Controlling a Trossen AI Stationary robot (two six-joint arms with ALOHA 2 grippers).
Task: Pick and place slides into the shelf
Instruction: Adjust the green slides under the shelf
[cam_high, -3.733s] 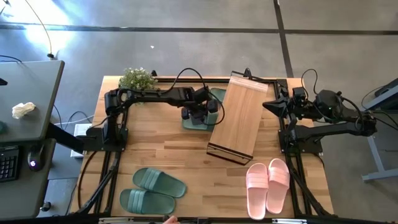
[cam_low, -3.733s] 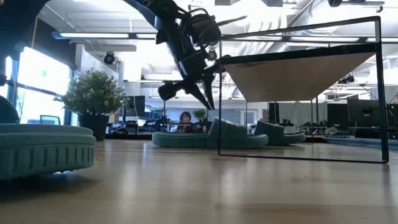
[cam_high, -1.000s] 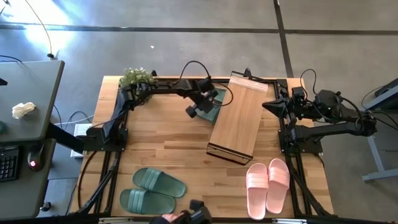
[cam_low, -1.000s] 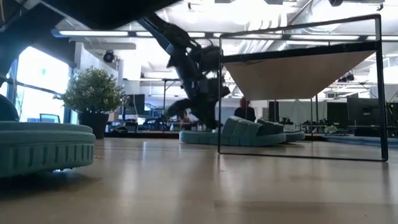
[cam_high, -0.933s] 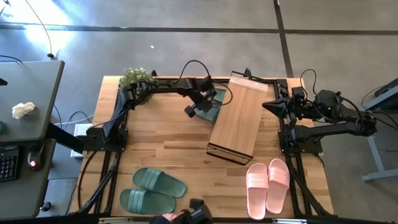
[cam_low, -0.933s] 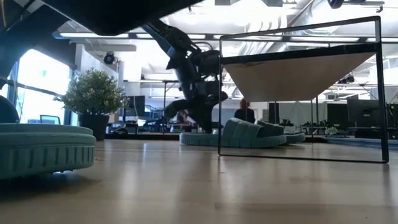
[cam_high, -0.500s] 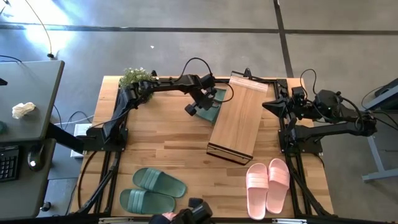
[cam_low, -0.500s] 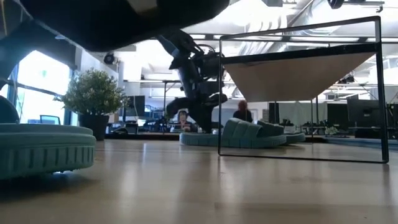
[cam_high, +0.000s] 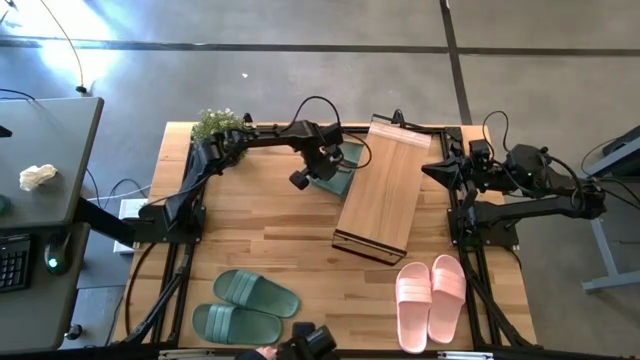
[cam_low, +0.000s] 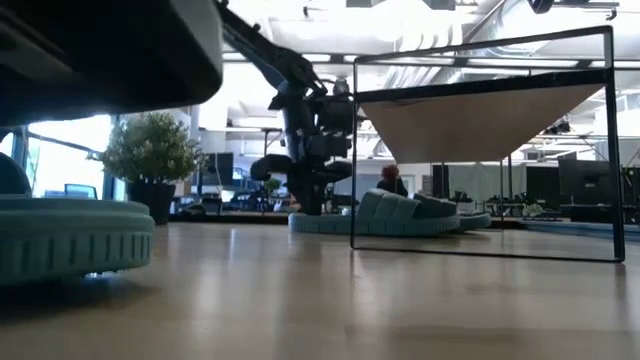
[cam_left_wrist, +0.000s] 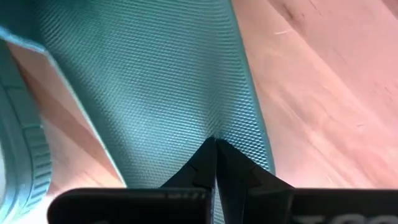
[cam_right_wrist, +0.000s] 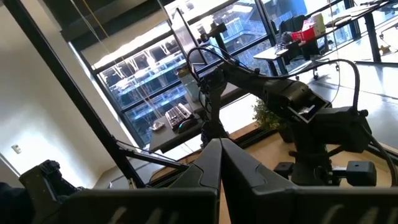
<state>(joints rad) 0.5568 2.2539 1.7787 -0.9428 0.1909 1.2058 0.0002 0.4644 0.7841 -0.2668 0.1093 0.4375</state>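
A muted green slide (cam_high: 340, 168) (cam_low: 330, 222) lies flat on the table by the shelf's left side, its strap end under the light-wood shelf (cam_high: 385, 190) (cam_low: 470, 120). A second green slide (cam_low: 445, 212) sits beyond it under the shelf. My left gripper (cam_high: 318, 172) (cam_low: 303, 205) (cam_left_wrist: 216, 143) stands over the first slide's free end, shut and pointing down. Another green pair (cam_high: 245, 305) and the pink pair (cam_high: 432, 298) lie near the table's near edge. My right gripper (cam_right_wrist: 219, 143) waits, shut, at the right edge. My left gripper comes from above, pointing down, and its shut fingertips (cam_left_wrist: 208, 155) meet the textured footbed (cam_left_wrist: 186, 106) of the green slide near the end that sticks out from the shelf. The slide lies flat on the table under them.
A potted plant (cam_high: 220, 125) stands at the far left corner. At the near edge a person's hand holds a dark object (cam_high: 305, 343), which shows as a large dark shape (cam_low: 100, 50) close to the low camera. Bare wood lies between the shelf and the near pairs.
My left gripper has turned from a slant to pointing straight down and has shifted a little toward the table's left, staying shut over the slide. The slide has shifted right, further under the shelf. The dark object at the near edge has moved across the low view.
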